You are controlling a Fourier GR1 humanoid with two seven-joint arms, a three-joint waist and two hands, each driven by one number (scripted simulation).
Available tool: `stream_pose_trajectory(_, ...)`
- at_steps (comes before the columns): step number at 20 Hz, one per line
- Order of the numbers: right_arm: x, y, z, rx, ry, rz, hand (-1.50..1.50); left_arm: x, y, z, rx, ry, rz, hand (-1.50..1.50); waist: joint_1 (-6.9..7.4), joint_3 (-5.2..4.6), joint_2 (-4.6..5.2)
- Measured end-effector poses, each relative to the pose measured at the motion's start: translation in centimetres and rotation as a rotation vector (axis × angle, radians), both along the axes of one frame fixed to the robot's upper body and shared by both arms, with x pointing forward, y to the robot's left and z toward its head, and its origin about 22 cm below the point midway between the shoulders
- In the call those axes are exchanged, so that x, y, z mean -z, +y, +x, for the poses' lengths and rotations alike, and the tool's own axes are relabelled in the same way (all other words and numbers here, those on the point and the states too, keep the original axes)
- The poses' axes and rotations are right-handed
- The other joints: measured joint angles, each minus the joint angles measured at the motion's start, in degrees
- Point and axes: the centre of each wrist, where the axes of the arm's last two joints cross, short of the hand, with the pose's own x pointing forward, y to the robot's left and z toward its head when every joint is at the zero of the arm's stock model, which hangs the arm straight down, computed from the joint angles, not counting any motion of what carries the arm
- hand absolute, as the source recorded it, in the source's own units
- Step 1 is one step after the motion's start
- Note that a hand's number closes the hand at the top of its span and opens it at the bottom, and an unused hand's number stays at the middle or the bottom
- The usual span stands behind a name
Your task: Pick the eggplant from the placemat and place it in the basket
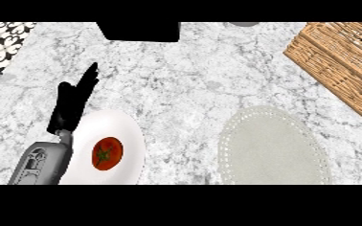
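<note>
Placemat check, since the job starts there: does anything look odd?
Yes. The placemat lies bare; no eggplant shows anywhere. The only food is a tomato on the white plate. Only the left hand shows, open.

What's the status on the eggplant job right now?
Left hand open, resting beside the plate. Right hand out of view. No eggplant visible; placemat bare, basket at right edge. Tomato on plate, not in the way.
</note>
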Motion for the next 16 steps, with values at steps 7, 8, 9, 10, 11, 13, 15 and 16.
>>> stream_pose_trajectory(7, 2.4, -4.9, 4.1, 0.079, -0.006, -0.055, 1.50, -0.5, 0.2, 0.5, 0.003, -0.005, 0.002, 0.00, 0.33, 0.05, 0.11)
stream_pose_trajectory(8, 2.6, -5.6, 4.5, 0.075, -0.007, -0.056, 1.50, -0.4, 0.2, 0.6, 0.003, -0.004, 0.003, 0.00, 0.33, 0.06, 0.13)
stream_pose_trajectory(9, 2.9, -6.3, 4.9, 0.066, -0.005, -0.060, 1.50, -0.5, 0.1, 0.8, 0.001, -0.006, 0.004, 0.00, 0.27, 0.05, 0.13)
stream_pose_trajectory(10, 3.3, -7.1, 5.1, 0.054, -0.004, -0.058, 1.50, -0.7, -0.3, 0.9, 0.001, -0.004, 0.004, 0.00, 0.23, 0.07, 0.12)
stream_pose_trajectory(11, 3.8, -7.6, 5.6, 0.041, 0.001, -0.056, 1.50, -0.8, -0.3, 0.9, 0.000, -0.003, 0.007, 0.00, 0.25, 0.08, 0.09)
stream_pose_trajectory(13, 4.7, -8.4, 6.4, 0.021, 0.010, -0.051, 1.50, -0.7, -0.3, 0.9, 0.002, 0.000, 0.001, 0.00, 0.37, 0.07, 0.11)
stream_pose_trajectory(15, 5.7, -9.4, 6.9, 0.002, 0.024, -0.055, 1.50, -0.5, -0.6, 0.5, 0.004, 0.003, 0.000, 0.00, 0.36, 0.09, 0.07)
stream_pose_trajectory(16, 6.3, -9.7, 7.3, -0.003, 0.030, -0.057, 1.50, -0.3, -0.2, 0.4, 0.004, 0.003, 0.000, 0.00, 0.39, 0.08, 0.09)
